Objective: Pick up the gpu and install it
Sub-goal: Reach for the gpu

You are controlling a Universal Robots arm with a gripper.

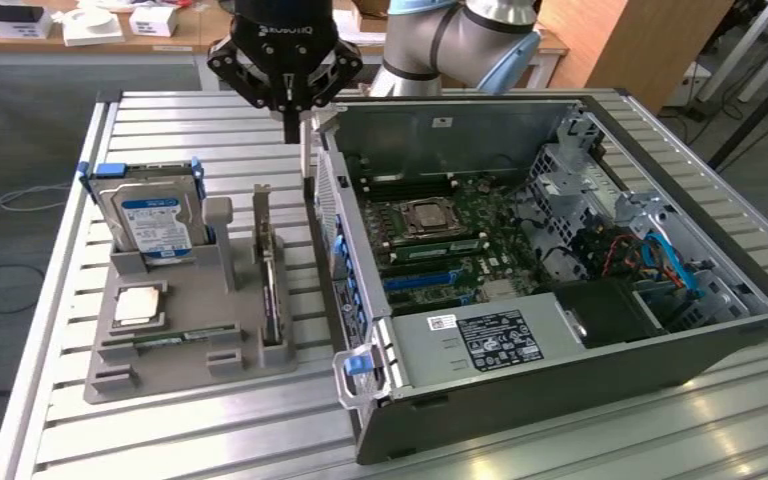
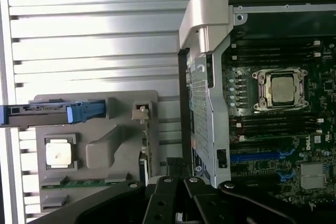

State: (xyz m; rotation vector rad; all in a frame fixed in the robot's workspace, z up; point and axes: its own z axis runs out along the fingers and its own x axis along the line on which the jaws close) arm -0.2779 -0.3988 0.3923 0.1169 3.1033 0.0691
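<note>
desk (image 1: 157,440): slatted metal top | exterior view's left: grey parts holder (image 1: 157,375) flat on the slats | exterior view's right: open computer case (image 1: 558,390) on its side, just beside holder

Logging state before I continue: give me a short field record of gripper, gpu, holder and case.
gripper: fingers shut, nothing held, above the case wall nearest the holder
gpu: standing on edge in the holder, untouched
holder: gray, also carries hard drive, CPU, RAM stick
case: side open, motherboard exposed
</note>
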